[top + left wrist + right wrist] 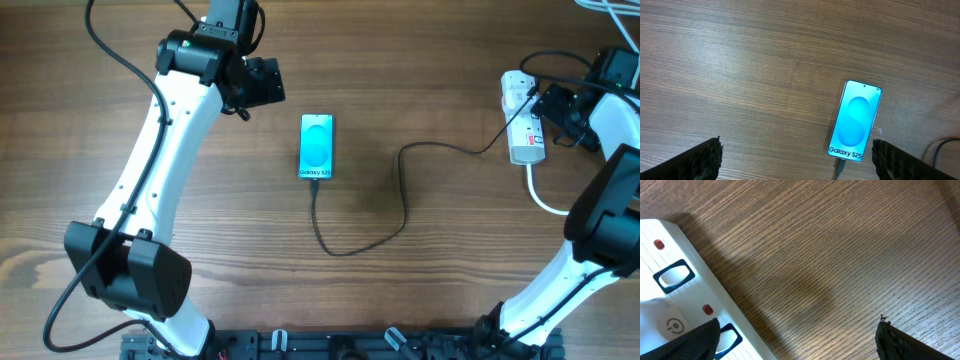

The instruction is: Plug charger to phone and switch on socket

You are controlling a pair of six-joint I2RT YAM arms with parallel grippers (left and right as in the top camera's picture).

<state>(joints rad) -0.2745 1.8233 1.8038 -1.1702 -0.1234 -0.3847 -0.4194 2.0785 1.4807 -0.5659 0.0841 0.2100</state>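
Note:
The phone [316, 146] lies flat mid-table with its teal screen lit; in the left wrist view the phone [855, 121] sits towards the right. The thin black charger [345, 248] runs from the phone's near edge, loops and leads to the white socket [522, 118] at far right. Its plug tip [840, 170] meets the phone's bottom edge. My left gripper [265, 82] hovers open, left of and beyond the phone, holding nothing. My right gripper [550, 105] is open just right of the socket [670, 290], one finger [695, 342] above a rocker switch [727, 337].
A thick white lead [540, 195] curves from the socket towards the right arm's base. Red marks [659, 244] sit beside the socket's switches. Bare wooden table [430, 60] surrounds the phone. Both arm bases stand at the near edge.

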